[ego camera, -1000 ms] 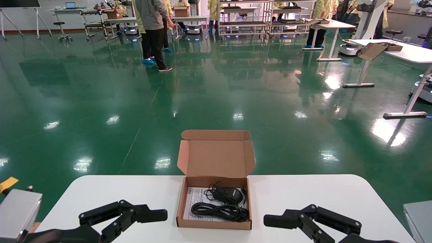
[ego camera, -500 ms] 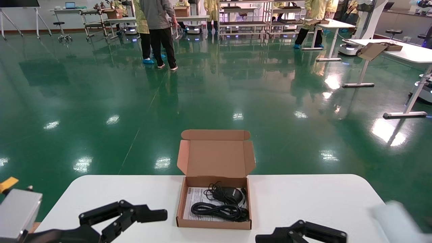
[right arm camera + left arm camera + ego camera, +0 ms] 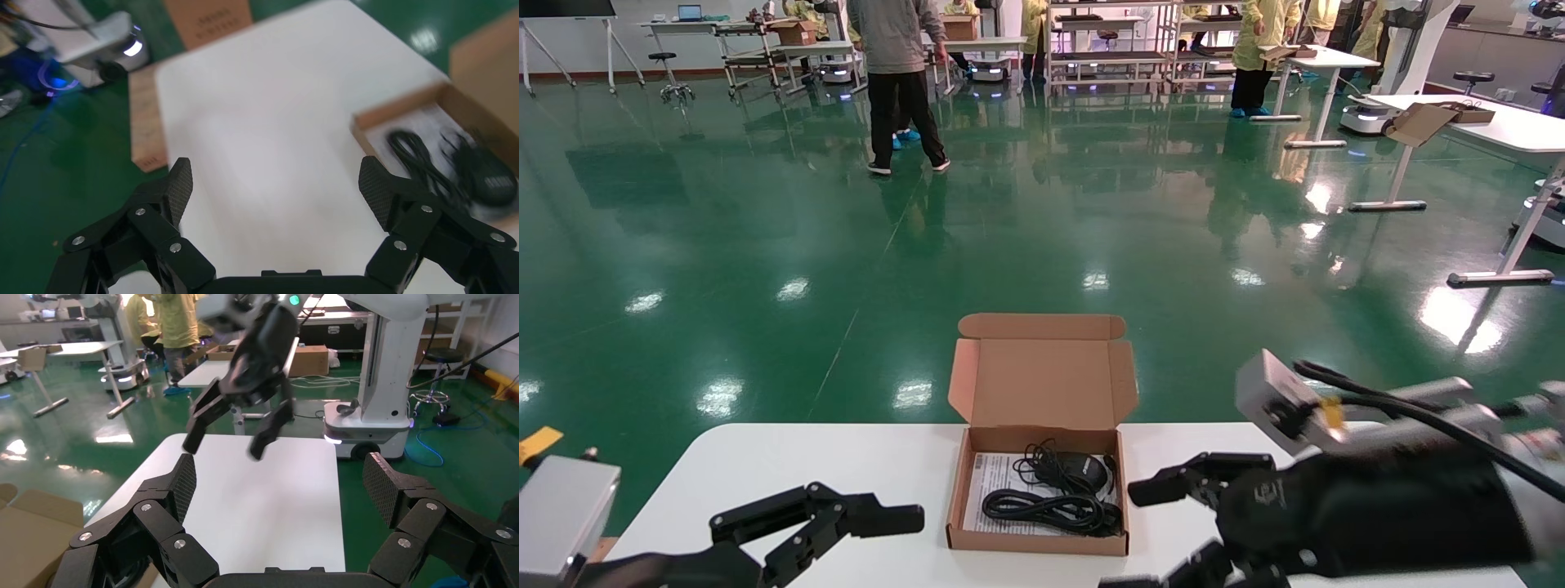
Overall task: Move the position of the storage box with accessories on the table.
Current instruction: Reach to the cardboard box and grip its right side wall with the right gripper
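Note:
The storage box [image 3: 1037,540] lies on the white table [image 3: 1254,457] at the middle of its far edge, with its lid [image 3: 1042,384] standing up. Inside are a black mouse [image 3: 1079,469], a bundled black cable [image 3: 1050,510] and a white paper sheet [image 3: 991,490]. My right gripper [image 3: 1144,535] is open, raised above the table just right of the box and not touching it. The right wrist view shows its open jaws [image 3: 275,190] over bare table, the box [image 3: 392,116] off to one side. My left gripper [image 3: 846,539] is open and empty, left of the box.
The table's far edge runs just behind the box, with green floor beyond. White desks stand at the far right, one bearing a small carton [image 3: 1422,122]. People walk at the back. A robot base [image 3: 373,416] stands beyond the table's right end.
My right arm came down and swung in towards the box's right side. The left arm and the box have not moved.

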You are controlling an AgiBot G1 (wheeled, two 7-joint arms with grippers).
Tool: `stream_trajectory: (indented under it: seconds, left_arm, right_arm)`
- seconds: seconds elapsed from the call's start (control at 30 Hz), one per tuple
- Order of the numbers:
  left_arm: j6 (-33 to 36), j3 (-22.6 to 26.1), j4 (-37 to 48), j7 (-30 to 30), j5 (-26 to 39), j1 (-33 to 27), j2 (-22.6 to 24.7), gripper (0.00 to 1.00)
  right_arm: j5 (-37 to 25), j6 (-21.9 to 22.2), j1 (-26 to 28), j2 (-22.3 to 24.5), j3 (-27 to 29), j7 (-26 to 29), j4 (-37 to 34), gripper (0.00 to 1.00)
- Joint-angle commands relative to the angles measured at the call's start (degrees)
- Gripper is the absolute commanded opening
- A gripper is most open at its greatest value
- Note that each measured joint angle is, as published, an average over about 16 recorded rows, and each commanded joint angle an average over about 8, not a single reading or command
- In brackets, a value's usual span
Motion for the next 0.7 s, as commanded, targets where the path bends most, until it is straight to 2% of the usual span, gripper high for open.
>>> stream_trajectory:
  seconds: [0.03, 0.23, 0.4, 0.53, 0.7]
  left_arm:
    - [0.0, 0.0, 0.0, 0.0, 0.0, 0.0, 0.0, 1.00]
    - [0.0, 0.0, 0.0, 0.0, 0.0, 0.0, 0.0, 1.00]
    - [0.0, 0.0, 0.0, 0.0, 0.0, 0.0, 0.0, 1.00]
    - [0.0, 0.0, 0.0, 0.0, 0.0, 0.0, 0.0, 1.00]
    - [0.0, 0.0, 0.0, 0.0, -0.1, 0.0, 0.0, 1.00]
  right_arm:
    - [-1.7, -0.1, 2.7, -1.7, -2.4, 0.1, -3.7, 1.00]
    - [-8.9, 2.6, 8.0, -7.7, -7.5, -2.8, -17.9, 1.00]
    - [-14.6, 9.5, 9.9, -12.3, -10.2, -5.9, -28.1, 1.00]
    - [-16.4, 14.7, 10.4, -14.8, -10.9, -7.8, -33.1, 1.00]
    - [-16.6, 16.7, 10.6, -15.8, -10.9, -8.7, -35.2, 1.00]
